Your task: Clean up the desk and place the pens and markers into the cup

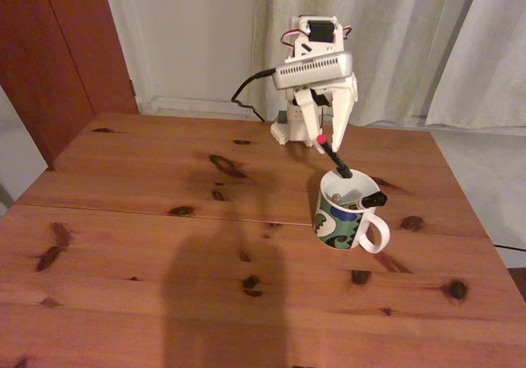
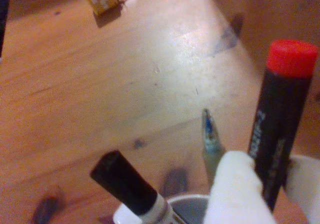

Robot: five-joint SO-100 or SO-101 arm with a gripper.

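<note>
One black pen (image 1: 335, 158) with a red tip stood tilted in the cup (image 1: 345, 216), pinched by the gripper (image 1: 325, 142) at its 12 o'clock end; white print on its barrel was unreadable.

In the fixed view you are looking at a room with pale curtains (image 1: 394, 48) hanging in long folds across the upper right of the frame. A dark reddish wooden panel (image 1: 62, 43), maybe a door or a cupboard side, is standing in the upper left. Between them a white wall (image 1: 193, 31) is running down to a white baseboard (image 1: 197, 105). At the right edge a grey floor (image 1: 485, 179) is showing. The light is coming from behind the camera and is throwing a broad dark shadow (image 1: 222, 302) in the lower centre.
</note>
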